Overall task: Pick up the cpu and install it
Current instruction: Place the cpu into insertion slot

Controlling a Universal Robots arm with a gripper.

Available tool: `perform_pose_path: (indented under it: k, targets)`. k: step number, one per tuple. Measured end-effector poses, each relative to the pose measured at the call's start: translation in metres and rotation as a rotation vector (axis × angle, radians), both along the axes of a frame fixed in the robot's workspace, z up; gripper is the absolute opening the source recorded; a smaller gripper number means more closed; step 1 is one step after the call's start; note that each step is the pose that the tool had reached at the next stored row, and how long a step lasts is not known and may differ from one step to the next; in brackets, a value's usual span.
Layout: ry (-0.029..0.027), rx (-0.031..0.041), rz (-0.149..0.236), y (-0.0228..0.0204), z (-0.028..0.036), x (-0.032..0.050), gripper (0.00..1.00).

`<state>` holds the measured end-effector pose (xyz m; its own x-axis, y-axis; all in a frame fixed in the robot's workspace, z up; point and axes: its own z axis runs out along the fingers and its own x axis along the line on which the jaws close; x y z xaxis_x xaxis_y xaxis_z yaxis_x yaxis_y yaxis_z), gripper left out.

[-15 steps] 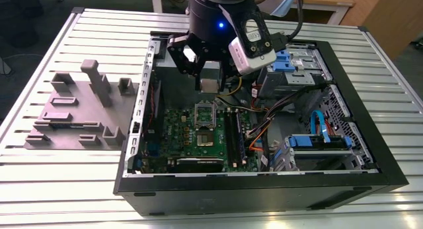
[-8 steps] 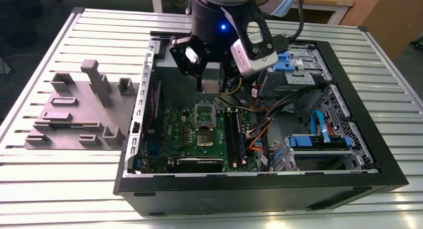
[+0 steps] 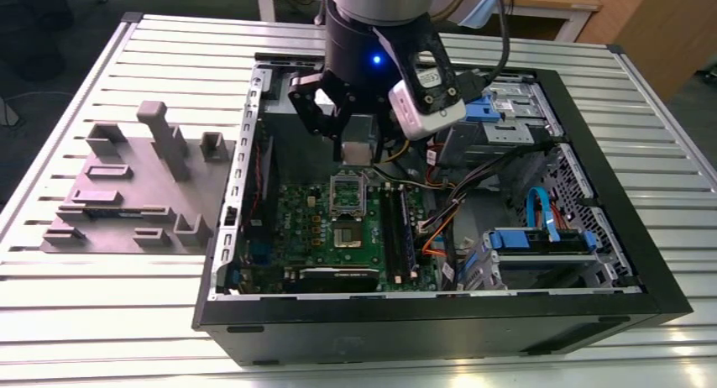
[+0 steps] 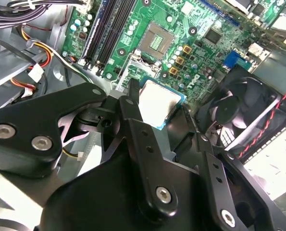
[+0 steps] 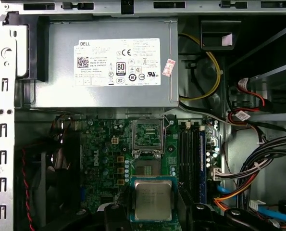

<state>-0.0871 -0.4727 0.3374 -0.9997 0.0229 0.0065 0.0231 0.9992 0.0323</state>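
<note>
Jaws pinch the cpu [image 5: 153, 199] by two opposite edges, narrowed onto it with its dull metal top facing the wrist cameras. They hold it in the air inside the open computer case [image 3: 448, 321], above the green motherboard [image 5: 104, 159]. As far as both wrist views show, it touches nothing but the jaws.

The relation that counts is the offset to the bare socket [image 5: 147, 169]. In the first wrist view the socket sits just beside one free edge of the cpu, between the cpu and the raised load frame [image 5: 147, 134], with the grey power supply [image 5: 109, 96] beyond. So the seat appears to lie a little toward the power supply from the jaws, and lower. The cpu is square, so no long axis matters, and its edges look roughly parallel to the socket's.

In the exterior view the arm [image 3: 375, 18] hangs over that part of the board, well apart from the grey fixture block [image 3: 123, 195] on the ribbed surface [image 3: 112, 304] at the exterior view's left. The pick looks done; the seating does not.
</note>
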Motion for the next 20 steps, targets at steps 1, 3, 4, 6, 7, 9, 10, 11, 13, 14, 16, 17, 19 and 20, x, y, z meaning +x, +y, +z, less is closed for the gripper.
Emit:
perform_pose_path:
  k: [1, 3, 4, 6, 7, 9, 10, 11, 13, 14, 16, 17, 19, 20]
  targets:
    - [0.0001, -0.0001, 0.0, 0.0, -0.0002, 0.0, 0.47]
    - [0.0001, -0.0004, 0.0, 0.0, -0.0002, 0.0, 0.47]
    - [0.0001, -0.0005, 0.0, 0.0, -0.0002, 0.0, 0.47]
    - [0.0, -0.0064, 0.0, 0.0, -0.0003, 0.0, 0.47]
    - [0.0, -0.0066, 0.0, 0.0, -0.0003, 0.0, 0.47]
    - [0.0, -0.0069, 0.0, 0.0, -0.0003, 0.0, 0.47]
    - [0.0, -0.0071, 0.0, 0.0, -0.0003, 0.0, 0.47]
    - [0.0, -0.0072, 0.0, 0.0, -0.0003, 0.0, 0.47]
    - [0.0, -0.0075, 0.0, 0.0, -0.0003, 0.0, 0.47]
    - [0.0, -0.0077, 0.0, 0.0, -0.0003, 0.0, 0.47]
    - [0.0, -0.0078, 0.0, 0.0, -0.0005, 0.0, 0.47]
    - [0.0, -0.0077, 0.0, 0.0001, -0.001, 0.0, 0.47]
    - [0.0, -0.0077, 0.0, 0.0, -0.0038, 0.0011, 0.47]
    - [0.0, -0.0077, 0.0, 0.0, -0.0056, 0.0018, 0.47]
